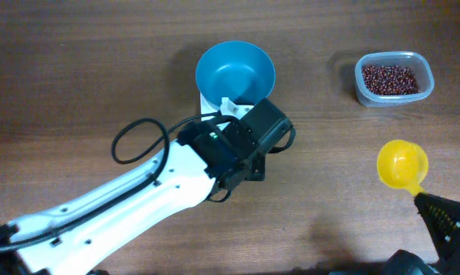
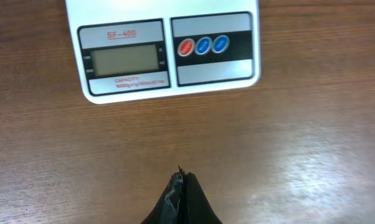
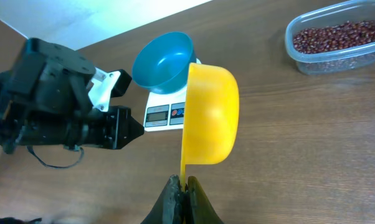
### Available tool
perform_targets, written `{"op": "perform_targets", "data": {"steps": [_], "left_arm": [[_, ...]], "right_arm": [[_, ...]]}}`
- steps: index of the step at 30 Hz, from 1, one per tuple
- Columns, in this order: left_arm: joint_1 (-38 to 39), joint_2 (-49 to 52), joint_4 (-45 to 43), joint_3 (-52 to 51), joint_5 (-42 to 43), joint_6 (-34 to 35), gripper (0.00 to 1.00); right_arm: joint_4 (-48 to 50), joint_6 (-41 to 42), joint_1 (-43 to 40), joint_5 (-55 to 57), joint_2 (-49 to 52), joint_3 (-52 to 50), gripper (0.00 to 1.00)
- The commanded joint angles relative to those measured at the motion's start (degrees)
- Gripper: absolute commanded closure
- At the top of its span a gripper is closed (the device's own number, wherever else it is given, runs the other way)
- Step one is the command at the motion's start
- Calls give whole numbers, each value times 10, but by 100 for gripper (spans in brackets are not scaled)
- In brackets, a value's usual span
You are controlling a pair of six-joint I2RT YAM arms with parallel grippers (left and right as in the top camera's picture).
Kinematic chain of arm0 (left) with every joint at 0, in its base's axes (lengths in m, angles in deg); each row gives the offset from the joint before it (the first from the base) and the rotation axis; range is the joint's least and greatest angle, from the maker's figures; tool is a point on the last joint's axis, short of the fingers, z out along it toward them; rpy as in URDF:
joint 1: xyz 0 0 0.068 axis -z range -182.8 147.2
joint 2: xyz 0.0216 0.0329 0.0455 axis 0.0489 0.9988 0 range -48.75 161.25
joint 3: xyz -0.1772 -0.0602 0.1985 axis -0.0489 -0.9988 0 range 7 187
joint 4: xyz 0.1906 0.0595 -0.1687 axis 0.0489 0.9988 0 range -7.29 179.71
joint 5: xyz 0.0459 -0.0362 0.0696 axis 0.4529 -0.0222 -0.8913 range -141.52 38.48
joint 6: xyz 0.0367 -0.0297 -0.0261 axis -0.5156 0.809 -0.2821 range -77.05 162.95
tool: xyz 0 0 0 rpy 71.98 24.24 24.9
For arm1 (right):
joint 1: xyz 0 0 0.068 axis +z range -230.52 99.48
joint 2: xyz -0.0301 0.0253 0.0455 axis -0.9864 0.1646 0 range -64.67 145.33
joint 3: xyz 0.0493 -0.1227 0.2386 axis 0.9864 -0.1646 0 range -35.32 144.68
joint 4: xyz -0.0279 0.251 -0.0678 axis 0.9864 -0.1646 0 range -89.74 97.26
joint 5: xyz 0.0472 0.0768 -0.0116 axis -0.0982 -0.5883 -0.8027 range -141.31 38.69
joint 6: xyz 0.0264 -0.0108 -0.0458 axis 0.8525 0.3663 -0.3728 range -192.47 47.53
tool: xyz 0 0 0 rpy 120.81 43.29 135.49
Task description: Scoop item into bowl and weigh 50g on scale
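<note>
The teal-blue bowl (image 1: 235,72) stands empty on the white scale (image 2: 166,53), whose display is blank; both also show in the right wrist view, bowl (image 3: 164,62) on scale (image 3: 164,115). The reddish-brown beans (image 1: 394,79) fill a clear tub (image 1: 365,93) at the far right, also in the right wrist view (image 3: 337,36). My left gripper (image 2: 182,180) is shut and empty, just in front of the scale. My right gripper (image 3: 184,185) is shut on the handle of a yellow scoop (image 3: 209,115), which looks empty (image 1: 402,163), held right of the scale.
The left arm (image 1: 138,206) stretches from the lower left across the table to the scale, with a black cable loop (image 1: 131,137) beside it. The tub of beans stands beyond the scoop at the far right.
</note>
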Motion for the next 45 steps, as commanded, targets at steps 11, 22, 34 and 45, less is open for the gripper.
{"op": "perform_targets", "data": {"steps": [11,22,34,45], "left_arm": [[-1,128,-145,9,-117,-3,100],[-3,164,-208,9,-169,-3,96],[-14,164,-230,9,-170,-3,97],[-16,200,-246,9,-151,-3,98]], "right_arm": [[11,0,-2,88,16,9,96],[13,0,-2,90,18,9,96],[13,0,-2,90,18,9,96],[13,0,-2,93,18,9,96]]}}
